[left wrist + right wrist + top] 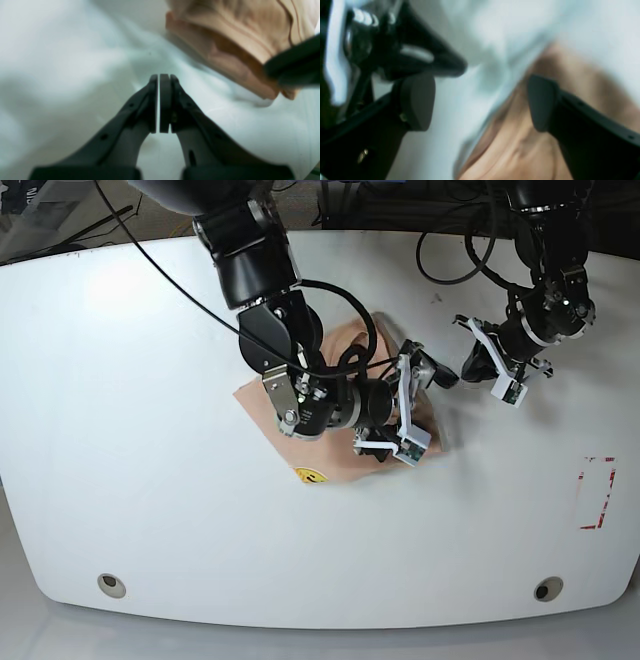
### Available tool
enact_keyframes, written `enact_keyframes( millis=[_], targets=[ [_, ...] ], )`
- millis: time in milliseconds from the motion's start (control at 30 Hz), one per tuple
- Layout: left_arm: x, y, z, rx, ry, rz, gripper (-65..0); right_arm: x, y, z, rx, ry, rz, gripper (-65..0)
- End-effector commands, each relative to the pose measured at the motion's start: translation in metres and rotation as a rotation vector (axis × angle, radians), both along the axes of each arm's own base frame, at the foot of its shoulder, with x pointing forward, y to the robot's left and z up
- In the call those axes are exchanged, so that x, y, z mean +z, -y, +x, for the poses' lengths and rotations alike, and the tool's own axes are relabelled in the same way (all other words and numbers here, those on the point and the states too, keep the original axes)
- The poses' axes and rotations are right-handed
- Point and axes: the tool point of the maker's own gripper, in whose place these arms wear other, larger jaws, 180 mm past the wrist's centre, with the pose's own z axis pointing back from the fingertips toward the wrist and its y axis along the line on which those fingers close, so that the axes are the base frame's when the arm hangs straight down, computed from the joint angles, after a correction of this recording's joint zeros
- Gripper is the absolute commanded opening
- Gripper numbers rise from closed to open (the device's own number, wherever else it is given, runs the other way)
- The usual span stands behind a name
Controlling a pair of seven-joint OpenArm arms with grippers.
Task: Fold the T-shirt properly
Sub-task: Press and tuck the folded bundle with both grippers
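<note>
1. Base view first: the T-shirt (pixel 335 405) is a compact peach bundle just past the middle of the white table (pixel 130 480), toward 1 o'clock, with the yellow smiley print (pixel 310 476) peeking out at its 6 o'clock edge. It looks mostly folded already, but the arm hides a lot of it.

2. At 9 to 10 o'clock of the shirt, the right arm reaches in from the top of the table and passes well above the bundle. The right gripper (pixel 408 402) sits over the shirt's 3 o'clock edge with its fingers spread wide and nothing between them that I can see. In the right wrist view the right gripper (pixel 480 102) shows the same: pads far apart, table on one side, peach cloth (pixel 520 140) under the other.

3. Risk here, I reckon: if the arm comes down low, pulling away could snag a layer on a finger or a cable and drag the fold open. If it closes at that edge, it might pinch only the top layer.

4. At 2 to 3 o'clock, the left arm comes down from the top right corner. The left gripper (pixel 470 366) is well apart from the shirt, fingers pressed together on nothing. In the left wrist view, the left gripper (pixel 159 103) points at bare table, shirt (pixel 237 37) off at 1 o'clock.

5. Risk there: sweeping in closed could shove the edge and wrinkle it.
</note>
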Motion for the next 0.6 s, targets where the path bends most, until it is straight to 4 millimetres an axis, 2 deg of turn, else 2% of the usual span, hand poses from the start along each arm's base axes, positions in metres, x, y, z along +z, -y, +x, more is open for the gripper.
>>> enact_keyframes(
  millis=[0,167,367,467,567],
  targets=[
    [0.023,-0.004,0.01,0.001,0.083,0.003,-65.0,0.016,-0.014,0.01,0.014,-0.001,0.087,-10.6],
    [0.032,-0.004,0.012,-0.014,0.107,0.023,-65.0,0.03,-0.015,0.023,0.017,-0.024,0.144,-10.6],
    [0.031,0.036,0.012,-0.136,0.105,0.007,-65.0,0.045,0.033,0.039,-0.023,0.087,0.109,-11.1],
    [0.032,0.058,0.014,-0.197,0.111,-0.006,-65.0,0.043,0.066,0.056,-0.089,0.103,0.08,-17.4],
    [0.029,0.083,0.008,-0.267,0.099,-0.022,-65.0,0.035,0.109,0.075,-0.186,0.095,0.048,-31.1]
  ],
)
